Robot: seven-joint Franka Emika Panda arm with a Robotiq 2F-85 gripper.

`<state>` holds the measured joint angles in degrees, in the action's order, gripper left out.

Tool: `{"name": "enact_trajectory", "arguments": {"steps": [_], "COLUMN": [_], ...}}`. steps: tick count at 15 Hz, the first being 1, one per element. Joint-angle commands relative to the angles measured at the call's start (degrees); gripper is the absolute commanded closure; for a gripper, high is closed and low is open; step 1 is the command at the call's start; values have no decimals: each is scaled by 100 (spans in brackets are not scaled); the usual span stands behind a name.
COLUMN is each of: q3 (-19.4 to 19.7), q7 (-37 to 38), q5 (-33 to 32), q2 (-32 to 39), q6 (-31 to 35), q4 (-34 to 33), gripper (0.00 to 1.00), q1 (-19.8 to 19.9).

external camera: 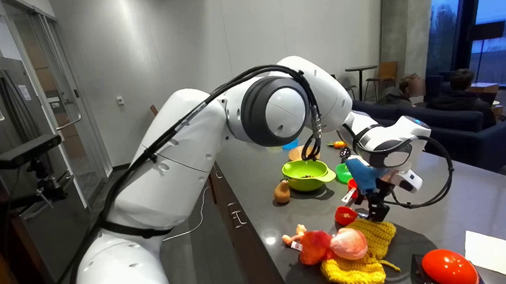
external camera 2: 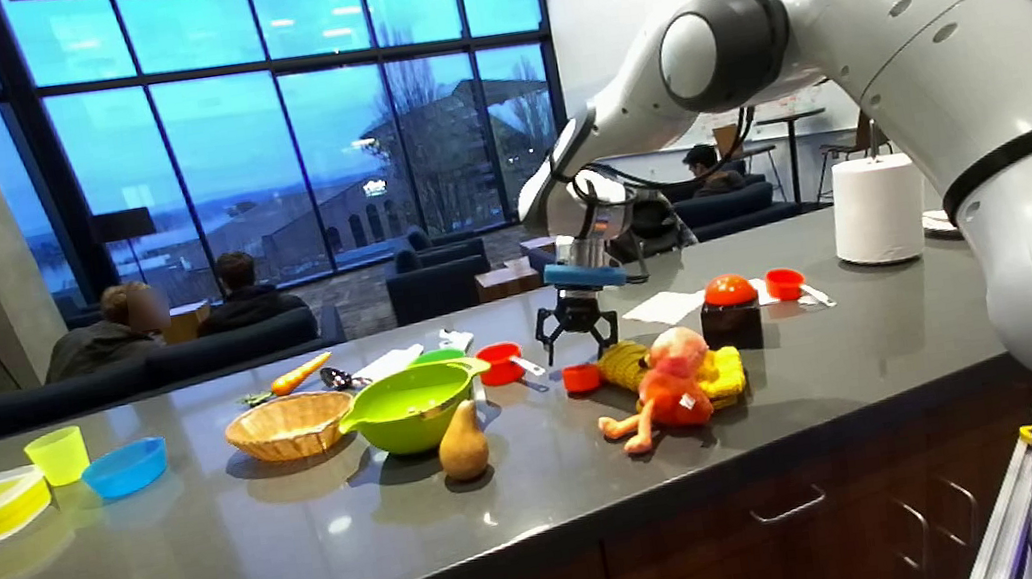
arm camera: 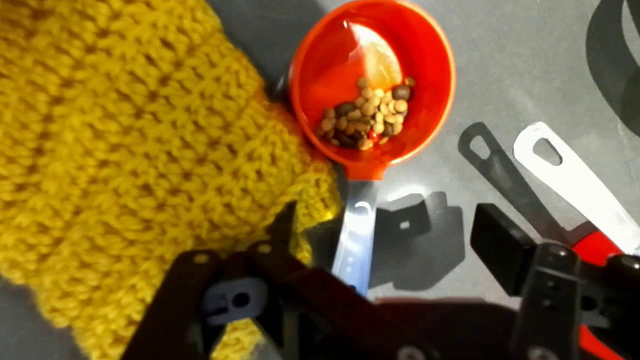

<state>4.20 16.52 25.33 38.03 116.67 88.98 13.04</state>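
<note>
The gripper [arm camera: 392, 235] is spread wide, and nothing is held in it. In the wrist view, the handle [arm camera: 356, 225] of the red cup [arm camera: 425, 75] is seen between the two fingers, with its far end hidden. The cup is set on the counter [arm camera: 500, 60], just beside the yellow cloth [arm camera: 150, 150], and some small brown bits [arm camera: 367, 117] are kept in it. In that view one finger is seen over the edge of the cloth, so some of it could be pinched with the handle if the fingers were brought together. The cloth could then be dragged, and the toy [external camera: 319, 246] that is rested partly on it could be pulled along too. Whether the cloth is touched by that finger cannot be told. The bits could be spilled if the cup were bumped or tipped, since no lid is seen. The handle looks thin and shiny, so it could be twisted loose if it were gripped badly. The white handle [arm camera: 575, 175] near the other finger could be knocked by a sideways swing.
</note>
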Motion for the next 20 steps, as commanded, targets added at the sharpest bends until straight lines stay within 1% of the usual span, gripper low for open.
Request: {"name": "enact_trajectory", "arguments": {"steps": [1,4,6,7,9,10,11,20], "q3": [15,27,46,55,68,70,74,117], "q7": [20,18,25,28,36,37,38,112], "q5": [100,89,69,59,41,33,22,-93], "q2": [-169,-192,-217,-227,-240,-253,-285,-757], "q6": [14,20,18,18,19,23,36,332], "q4": [242,274,290,298,319,327,360,786], "gripper": [39,66,79,88,100,99,96,96], "q1": [15,9,1,-4,-16,-23,-36,-234]}}
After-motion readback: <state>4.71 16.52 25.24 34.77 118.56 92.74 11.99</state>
